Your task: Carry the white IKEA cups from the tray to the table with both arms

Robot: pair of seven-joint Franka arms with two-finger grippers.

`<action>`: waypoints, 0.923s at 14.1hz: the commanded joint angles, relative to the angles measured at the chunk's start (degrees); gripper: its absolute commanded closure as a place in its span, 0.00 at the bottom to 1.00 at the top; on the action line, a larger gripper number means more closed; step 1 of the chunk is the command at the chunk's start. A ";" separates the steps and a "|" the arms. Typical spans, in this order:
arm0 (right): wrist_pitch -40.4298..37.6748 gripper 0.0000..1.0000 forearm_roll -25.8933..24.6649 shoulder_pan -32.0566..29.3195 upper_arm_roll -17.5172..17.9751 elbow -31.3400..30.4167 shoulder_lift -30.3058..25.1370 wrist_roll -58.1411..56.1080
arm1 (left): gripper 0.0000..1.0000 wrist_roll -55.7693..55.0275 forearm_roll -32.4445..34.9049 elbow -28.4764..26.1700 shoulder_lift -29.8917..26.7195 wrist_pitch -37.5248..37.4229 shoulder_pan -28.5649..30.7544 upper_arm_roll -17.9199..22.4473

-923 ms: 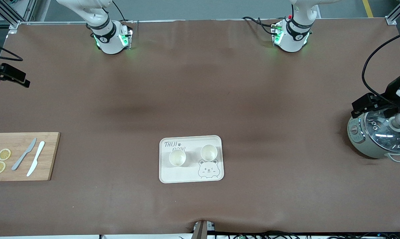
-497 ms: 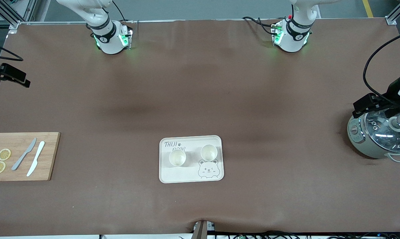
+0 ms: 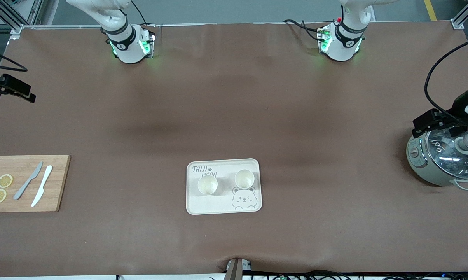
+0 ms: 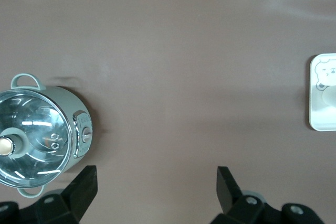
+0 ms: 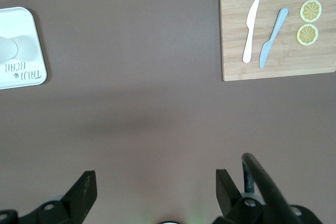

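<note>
Two white IKEA cups (image 3: 207, 184) (image 3: 244, 179) stand upright side by side on the bear-printed tray (image 3: 223, 206), near the front camera at the table's middle. My left gripper (image 3: 436, 120) hangs open and empty above the table beside the pot at the left arm's end; in its wrist view (image 4: 156, 184) only bare table lies between the jaws. My right gripper (image 3: 12, 90) hangs open and empty at the right arm's end; in its wrist view (image 5: 156, 184) the tray (image 5: 21, 72) and part of a cup (image 5: 6, 48) show at the edge.
A grey-green pot with a glass lid (image 3: 442, 159) stands at the left arm's end, also in the left wrist view (image 4: 37, 137). A wooden cutting board (image 3: 59, 182) with two knives and two lemon slices lies at the right arm's end, also in the right wrist view (image 5: 278, 66).
The left arm's hand has shifted very slightly by the pot. The cups, the tray and the right arm have not moved.
</note>
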 commanded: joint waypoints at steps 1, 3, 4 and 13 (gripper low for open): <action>0.23 0.00 0.77 -0.04 0.34 -0.04 -0.06 0.18 | 0.00 -0.85 -0.26 -0.34 1.85 -0.33 -0.31 0.03; 0.23 0.00 1.03 -0.04 0.34 -0.13 -0.05 0.18 | 0.00 -0.68 -0.69 -0.34 4.22 -0.33 -0.83 -0.49; 0.40 0.00 1.12 -0.04 0.34 -0.04 -0.06 0.18 | 0.00 -0.85 -0.87 -0.25 5.36 -0.33 -1.01 -0.76; 1.63 0.00 4.20 3.38 0.51 1.45 0.47 2.98 | 0.00 -15.94 -1.84 0.19 15.03 7.91 -10.23 -0.85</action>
